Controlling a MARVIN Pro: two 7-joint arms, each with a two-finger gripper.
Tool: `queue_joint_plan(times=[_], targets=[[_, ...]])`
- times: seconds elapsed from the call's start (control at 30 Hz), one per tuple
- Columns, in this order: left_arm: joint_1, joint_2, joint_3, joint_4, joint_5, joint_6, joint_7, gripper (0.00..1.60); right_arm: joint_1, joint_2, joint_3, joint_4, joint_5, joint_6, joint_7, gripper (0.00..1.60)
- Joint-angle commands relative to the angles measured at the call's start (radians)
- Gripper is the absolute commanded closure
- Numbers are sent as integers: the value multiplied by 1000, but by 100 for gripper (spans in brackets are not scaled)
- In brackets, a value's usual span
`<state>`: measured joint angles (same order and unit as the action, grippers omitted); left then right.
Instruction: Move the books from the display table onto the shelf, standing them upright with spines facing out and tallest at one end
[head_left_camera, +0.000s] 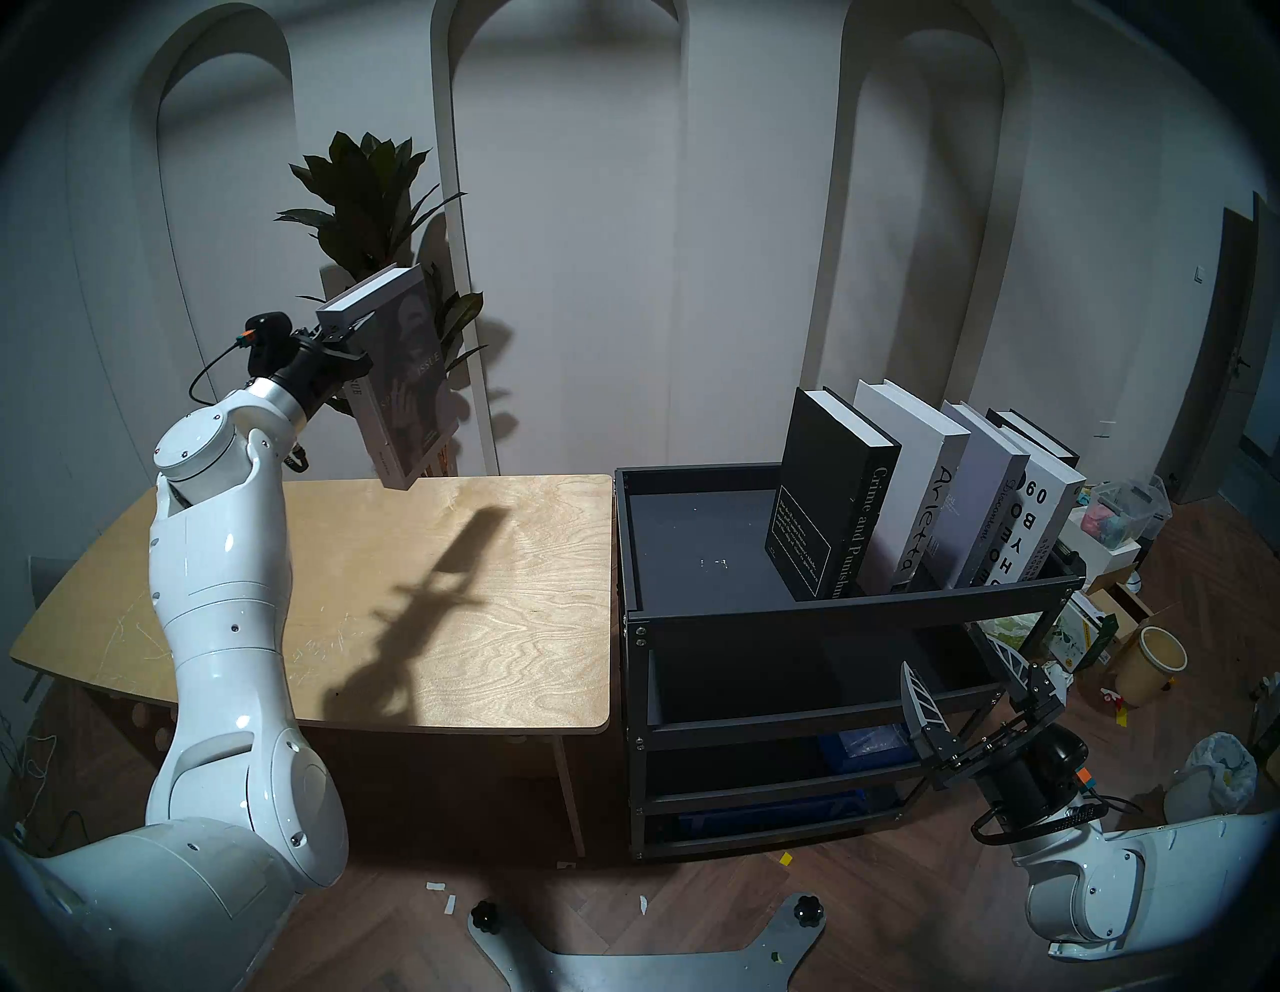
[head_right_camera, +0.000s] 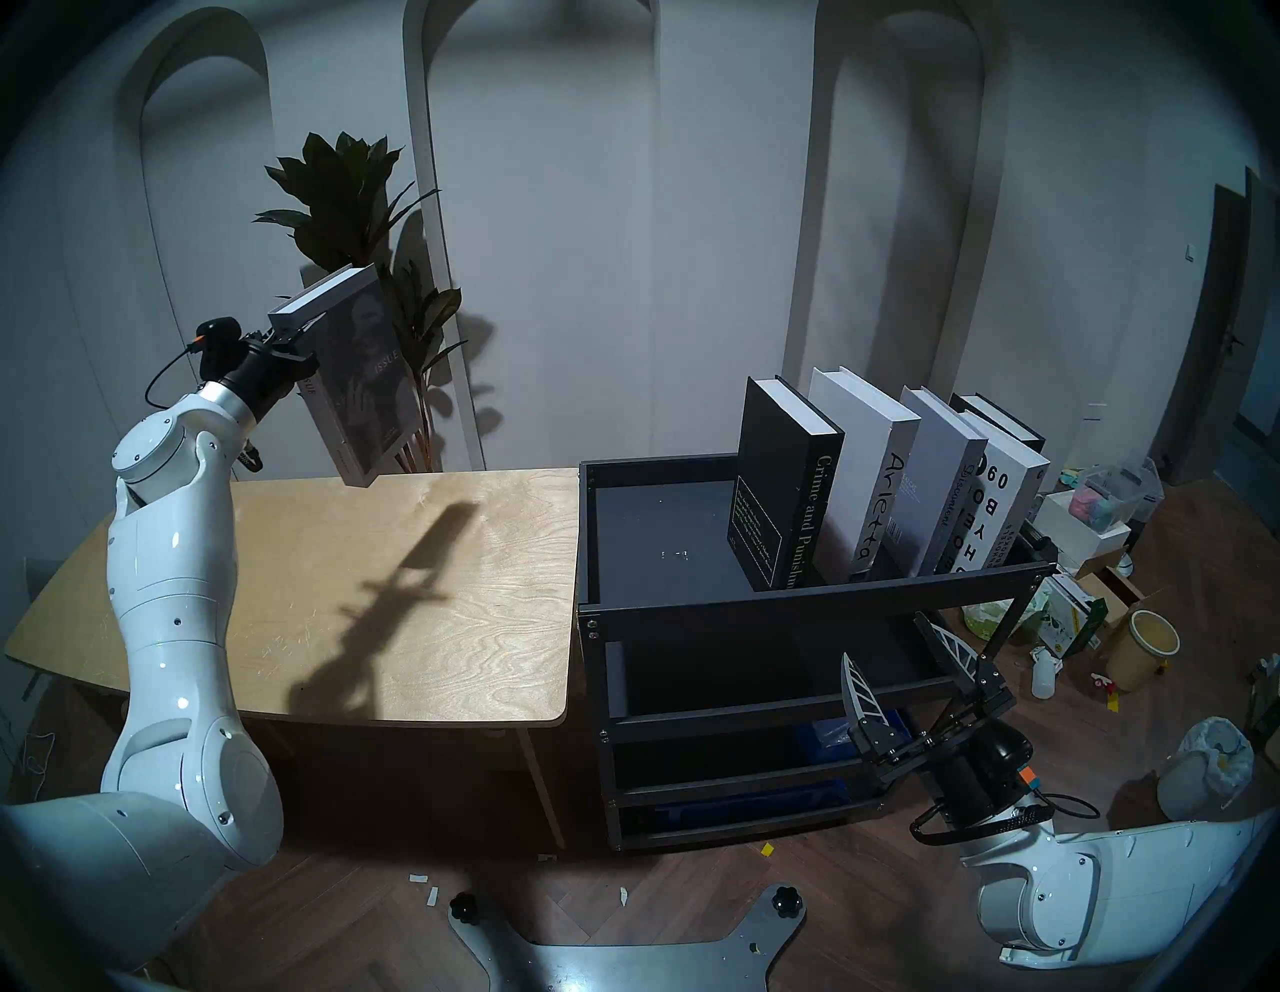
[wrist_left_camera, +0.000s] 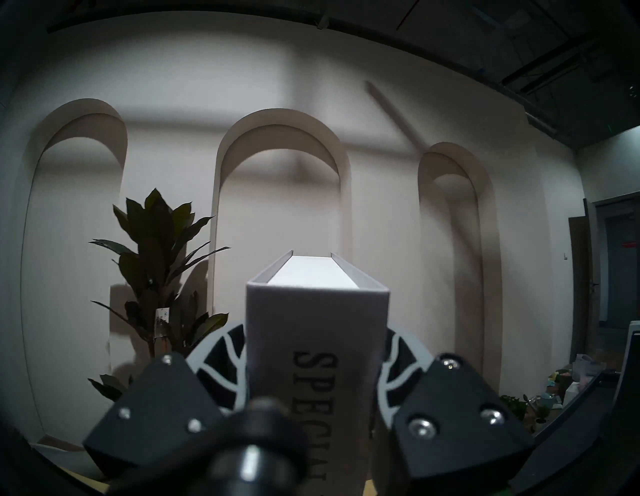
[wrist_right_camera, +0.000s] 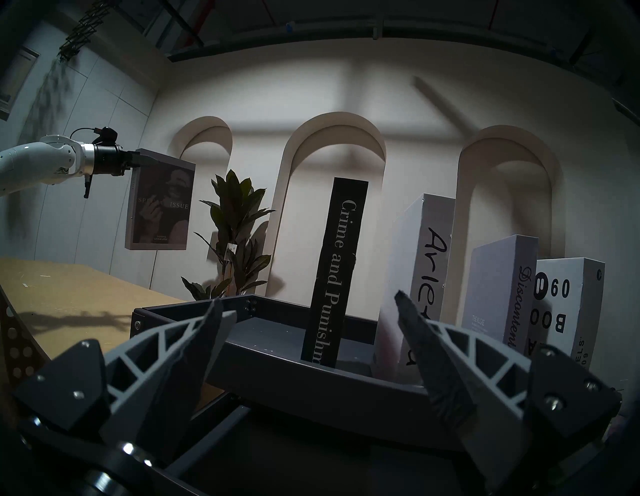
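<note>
Grey SPECIAL ISSUE book (head_left_camera: 398, 377) held in the air above the far left part of the counter (head_left_camera: 485, 623), clear of its top, lower corner tilted toward the wood and spine toward the arm. Clamped near its upper spine end by the left end effector (head_left_camera: 339, 339), fingers (wrist_left_camera: 221, 367) pressed against both covers. Shadow of book and arm thrown across the counter's bare plywood. To the counter's right, touching its edge, the black shelf (head_left_camera: 831, 609), with five books standing in the top tray, spines facing the robot: black Crime and Punishment (head_left_camera: 828, 495) nearest the counter, then white Arietta (head_left_camera: 914, 478), grey Discontent (head_left_camera: 983, 495), a white book with large black letters (head_left_camera: 1039, 526), and a dark book (head_left_camera: 1032, 433) behind that one, mostly hidden. All five close to upright. Left half of the tray bare. Right end effector (head_left_camera: 963, 682) hanging low in front of the shelf's right end, away from the counter, fingers spread wide and holding nothing. Potted plant (head_left_camera: 374, 208) behind the counter's far edge, against the arched wall.
</note>
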<state>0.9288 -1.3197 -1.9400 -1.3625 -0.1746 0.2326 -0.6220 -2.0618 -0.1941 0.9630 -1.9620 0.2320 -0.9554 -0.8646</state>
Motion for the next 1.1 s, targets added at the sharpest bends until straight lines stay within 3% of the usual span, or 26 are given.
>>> queue_joint_plan(times=[0.0,0.03,0.07,0.13,0.2,0.23,0.27,0.43,0.6,1.07], targets=[[-17,-77,53,-126,-21,38,2,160,2,1,4,-3,0,-4,-2,0],[-19,-84,61,-118,-24,46,4,160,2,1,4,-3,0,-4,-2,0],[-6,-99,72,-169,-24,65,14,160,3,0,4,-3,0,-4,-2,0],[-10,-102,77,-149,-25,70,18,160,3,0,4,-3,0,-4,-3,0],[24,-114,75,-223,-16,105,55,160,3,-1,4,-2,0,-4,-3,0],[21,-114,73,-197,-13,110,66,160,3,-1,4,-2,0,-4,-3,0],[53,-119,59,-251,-6,140,97,160,4,-1,4,-2,0,-4,-3,0],[81,-122,32,-281,8,178,155,160,4,-1,4,-2,0,-4,-3,0],[126,-159,13,-367,37,248,241,160,5,-2,4,-1,0,-4,-4,0],[197,-281,126,-520,55,386,313,160,6,-3,3,0,0,-4,-3,0]])
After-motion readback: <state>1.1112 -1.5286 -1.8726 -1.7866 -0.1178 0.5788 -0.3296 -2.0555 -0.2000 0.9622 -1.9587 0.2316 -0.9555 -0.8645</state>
